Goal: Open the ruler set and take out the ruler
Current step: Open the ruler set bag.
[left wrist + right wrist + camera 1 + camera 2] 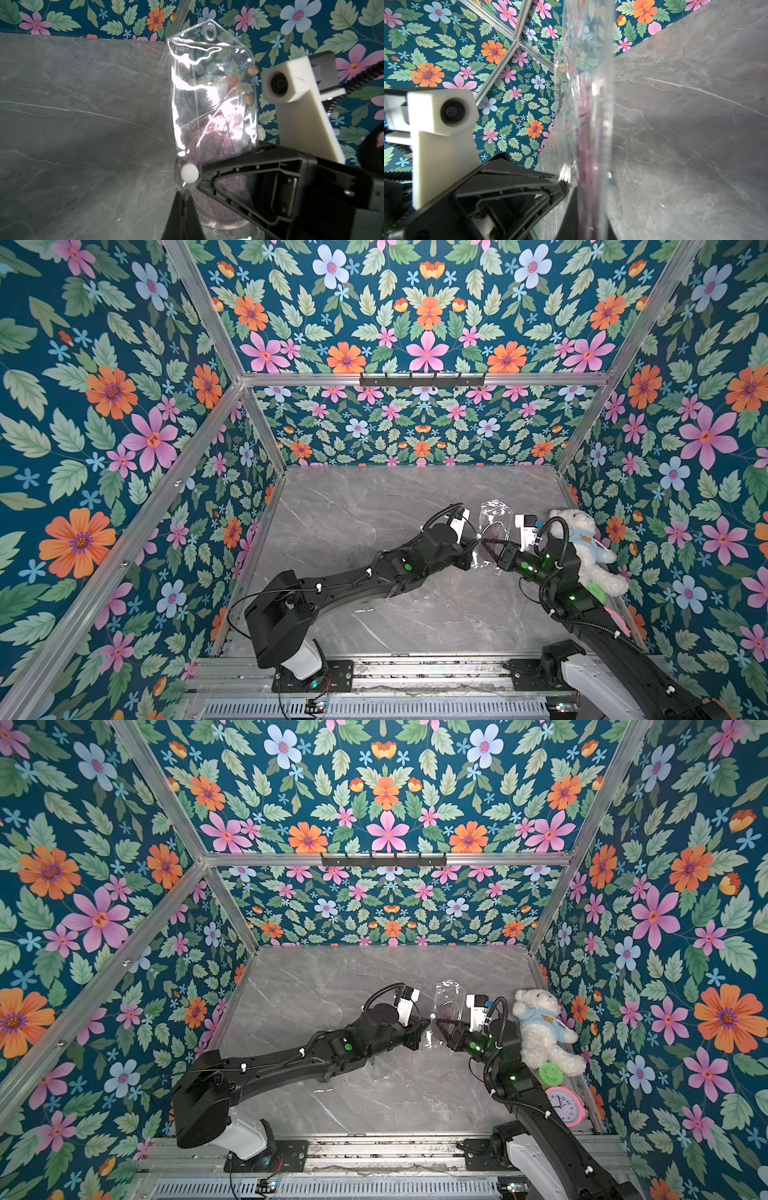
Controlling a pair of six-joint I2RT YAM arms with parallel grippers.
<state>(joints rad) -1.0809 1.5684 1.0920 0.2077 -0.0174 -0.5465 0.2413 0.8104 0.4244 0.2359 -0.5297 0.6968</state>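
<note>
The ruler set (494, 522) (446, 1006) is a clear plastic pouch with a hang hole and a white snap button (189, 173). It hangs above the table between my two grippers. Pink see-through rulers (224, 133) show inside it, among them a protractor (220, 209). My left gripper (184, 193) (477, 545) is shut on the pouch's edge just below the snap. My right gripper (588, 207) (487, 549) is shut on the pouch from the opposite side, with the pink rulers between its fingers. I cannot tell whether the pouch's flap is open.
A white teddy bear (582, 539) lies against the right wall, close behind my right arm. A green round lid (551, 1073) and a pink alarm clock (565, 1104) sit near it. The grey marble table (353, 522) stretches to the left of the grippers.
</note>
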